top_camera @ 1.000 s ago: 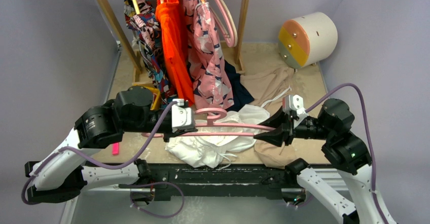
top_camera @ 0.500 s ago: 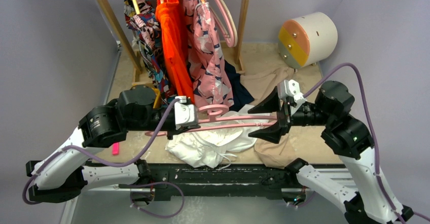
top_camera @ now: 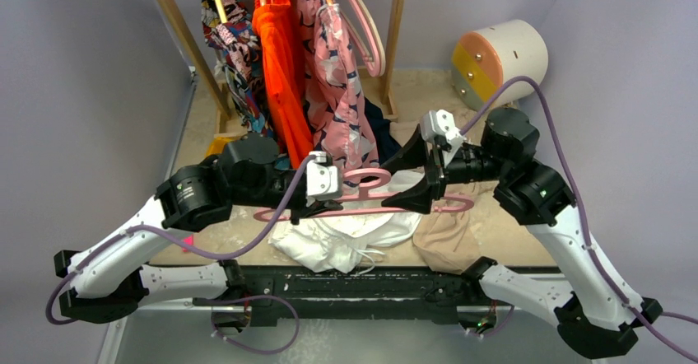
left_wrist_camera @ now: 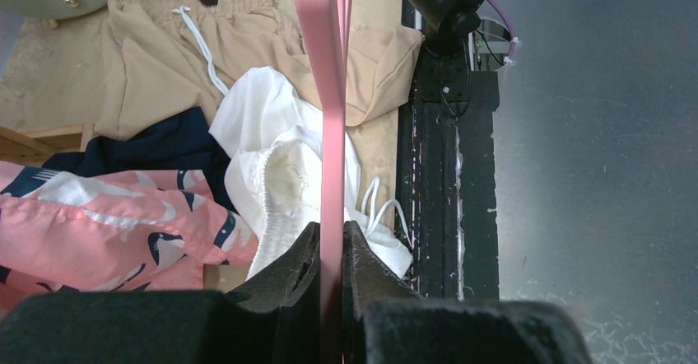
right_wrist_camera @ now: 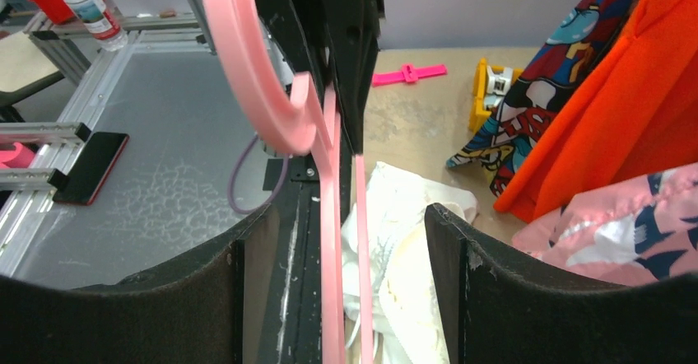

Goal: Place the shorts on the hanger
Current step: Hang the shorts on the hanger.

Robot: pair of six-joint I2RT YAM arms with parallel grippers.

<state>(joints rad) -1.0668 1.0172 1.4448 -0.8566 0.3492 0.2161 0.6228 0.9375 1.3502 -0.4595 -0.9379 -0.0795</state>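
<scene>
Left arm [top_camera: 123,253], right arm [top_camera: 568,249]: white shells, black joints, purple cable [top_camera: 527,78] each (pale camera box [top_camera: 323,179] at wrist). Right gripper [right_wrist_camera: 333,240] fingers [right_wrist_camera: 527,298]: black wedges.

The sandy table [top_camera: 420,88] is strewn with cloth. White shorts [top_camera: 346,236] are heaped at its near edge, drawstrings trailing toward the rim. A beige garment [top_camera: 449,236] is spread just beside them on the right and reaches toward the far side. A navy cloth [top_camera: 383,133] is bunched behind the shorts. A wooden rack [top_camera: 393,43] is stood at the back, a drum [top_camera: 498,63] is laid in the far right corner, and a pink clip [right_wrist_camera: 407,73] and a yellow piece [right_wrist_camera: 490,88] are left near the left side.
</scene>
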